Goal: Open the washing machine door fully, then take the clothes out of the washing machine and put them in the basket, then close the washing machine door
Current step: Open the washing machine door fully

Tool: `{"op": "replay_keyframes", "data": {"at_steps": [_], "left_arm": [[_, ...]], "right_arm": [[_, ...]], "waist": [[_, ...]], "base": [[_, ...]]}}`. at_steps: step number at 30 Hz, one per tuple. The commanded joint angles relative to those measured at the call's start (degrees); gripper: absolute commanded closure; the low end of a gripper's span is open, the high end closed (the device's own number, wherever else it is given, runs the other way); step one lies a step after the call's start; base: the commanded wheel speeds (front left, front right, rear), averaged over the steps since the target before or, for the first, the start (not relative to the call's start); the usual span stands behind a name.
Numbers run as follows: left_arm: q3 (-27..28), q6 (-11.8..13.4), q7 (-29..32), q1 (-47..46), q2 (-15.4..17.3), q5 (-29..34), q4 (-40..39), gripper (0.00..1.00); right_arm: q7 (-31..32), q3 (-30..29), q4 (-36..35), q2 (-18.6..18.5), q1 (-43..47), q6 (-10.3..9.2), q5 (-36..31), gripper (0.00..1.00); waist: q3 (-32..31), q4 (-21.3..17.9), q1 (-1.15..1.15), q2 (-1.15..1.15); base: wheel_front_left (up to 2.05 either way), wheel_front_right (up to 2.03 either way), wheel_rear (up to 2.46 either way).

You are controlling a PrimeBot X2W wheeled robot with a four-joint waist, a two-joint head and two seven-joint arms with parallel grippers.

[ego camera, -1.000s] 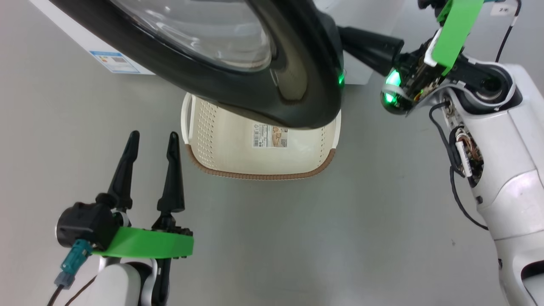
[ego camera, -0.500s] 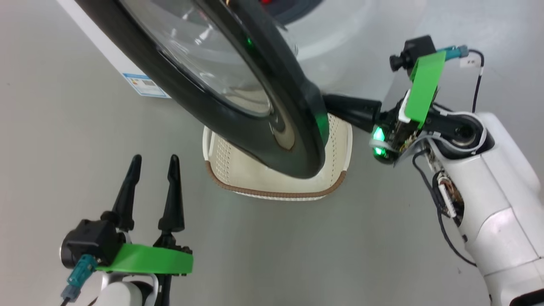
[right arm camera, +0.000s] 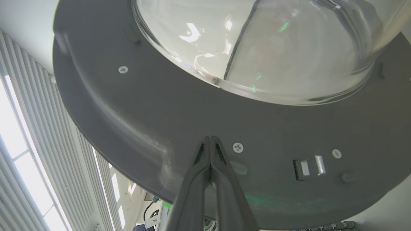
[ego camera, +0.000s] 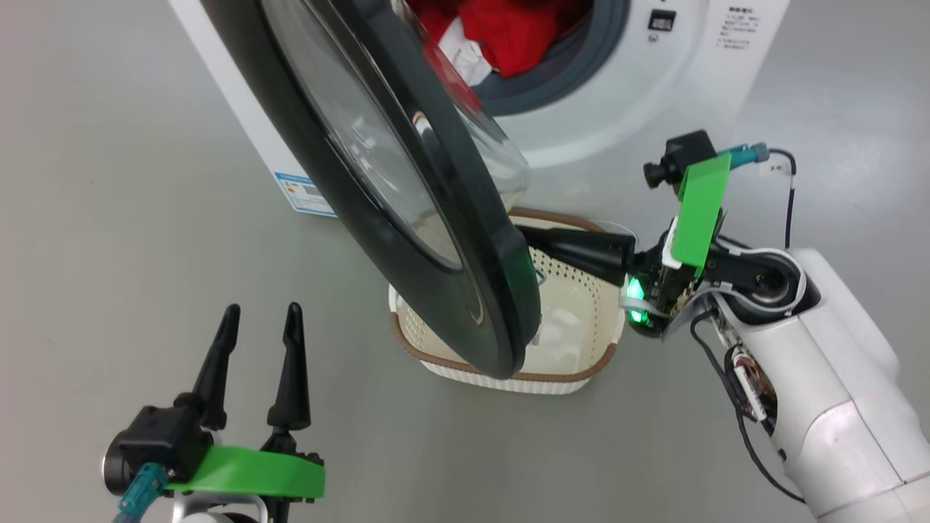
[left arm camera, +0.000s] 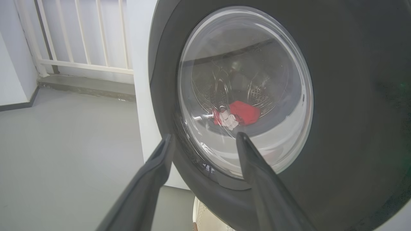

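The washing machine door (ego camera: pixel 494 319) stands partly open and hangs over the basket (ego camera: pixel 581 367). Red clothes (ego camera: pixel 508 29) lie in the mouth of the white washing machine (ego camera: pixel 654 80). My right gripper (ego camera: pixel 524 234) is shut, and its tip rests against the door's inner side above the basket. In the right wrist view the shut right gripper (right arm camera: pixel 210 138) meets the door's dark inner ring (right arm camera: pixel 144 106) just under the glass bowl (right arm camera: pixel 257 48). My left gripper (ego camera: pixel 261 312) is open and empty on the door's outer side. In the left wrist view the left gripper (left arm camera: pixel 205 138) faces the door (left arm camera: pixel 337 96), with the clothes (left arm camera: pixel 244 112) seen through the glass.
Grey floor (ego camera: pixel 109 181) spreads to the left of the machine and in front of the basket. A blue label (ego camera: pixel 305 192) sits low on the machine's side. A white railing (left arm camera: pixel 80 48) runs along the wall behind. The door latch (right arm camera: pixel 310 166) sits right of my shut fingers.
The head camera has tilted up, bringing the drum opening and red clothes into view. The door has swung wider with my shut right gripper behind it. The left gripper stays open.
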Motion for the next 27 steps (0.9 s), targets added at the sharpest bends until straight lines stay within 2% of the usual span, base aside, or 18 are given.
{"op": "replay_keyframes", "data": {"at_steps": [1, 27], "left_arm": [[2.21, -0.28, -0.44, 0.43, 1.29, 0.71, -1.08, 0.0], [1.53, -1.44, -0.44, 3.43, 1.55, 1.56, 1.57, 0.0]], "right_arm": [[0.61, 1.21, -1.56, 1.72, 1.25, 0.45, 1.12, 1.0], [-2.14, 6.48, -0.65, 1.79, 7.26, 0.45, 3.81, 1.0]], "waist": [[-2.39, 2.2, 0.0, 0.0], [-9.96, 12.28, 0.0, 0.0]], "base": [[0.0, 0.0, 0.0], [0.0, 0.0, 0.0]]}}
